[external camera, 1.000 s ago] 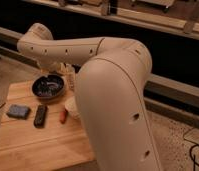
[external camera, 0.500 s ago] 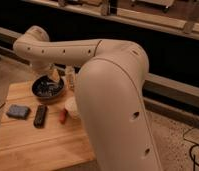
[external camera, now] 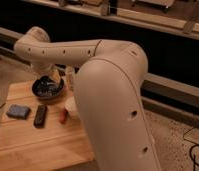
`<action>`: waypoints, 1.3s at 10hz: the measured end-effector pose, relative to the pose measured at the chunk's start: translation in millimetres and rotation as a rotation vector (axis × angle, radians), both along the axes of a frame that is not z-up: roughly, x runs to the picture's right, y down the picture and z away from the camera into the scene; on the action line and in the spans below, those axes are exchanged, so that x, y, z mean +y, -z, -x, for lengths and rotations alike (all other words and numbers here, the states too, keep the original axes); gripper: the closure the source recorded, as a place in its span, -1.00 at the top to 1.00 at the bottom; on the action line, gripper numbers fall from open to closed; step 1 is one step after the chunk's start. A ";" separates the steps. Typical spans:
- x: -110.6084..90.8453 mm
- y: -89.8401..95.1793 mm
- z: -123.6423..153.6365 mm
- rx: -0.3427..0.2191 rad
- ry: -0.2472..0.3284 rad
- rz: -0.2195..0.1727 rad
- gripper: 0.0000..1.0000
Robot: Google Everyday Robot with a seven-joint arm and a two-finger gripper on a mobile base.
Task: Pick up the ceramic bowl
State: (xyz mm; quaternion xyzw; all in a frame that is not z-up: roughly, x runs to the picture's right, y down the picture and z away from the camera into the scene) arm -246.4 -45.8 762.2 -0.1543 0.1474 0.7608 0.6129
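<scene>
The ceramic bowl (external camera: pixel 46 90) is round, shallow and glossy black with pale marks inside. It stands at the far side of the wooden table (external camera: pixel 38 142). My white arm bends at the elbow (external camera: pixel 35 46) above it and reaches down. My gripper (external camera: pixel 55 78) is right over the bowl's right rim, in view to the left of the arm's big near segment (external camera: pixel 110 100). I cannot tell if it touches the bowl.
A small white cup (external camera: pixel 70 105) stands just right of the bowl. A blue sponge (external camera: pixel 18 111), a black bar-shaped object (external camera: pixel 40 115) and a small red object (external camera: pixel 63 117) lie in front of the bowl. A pale upright object (external camera: pixel 70 77) stands behind the cup.
The arm's elbow has dropped slightly, bringing the gripper lower over the bowl's right rim. The bowl and the other objects have not moved.
</scene>
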 end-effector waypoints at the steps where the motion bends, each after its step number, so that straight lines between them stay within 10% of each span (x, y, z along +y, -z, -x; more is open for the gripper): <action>1: 1.8 -2.8 -0.2 0.003 0.011 0.001 0.30; 6: 11.5 -6.5 -0.1 0.005 0.029 0.012 0.30; 10: 64.6 -40.1 5.5 0.018 0.041 0.105 0.30; 13: 66.7 -58.0 23.2 -0.008 0.021 0.114 0.30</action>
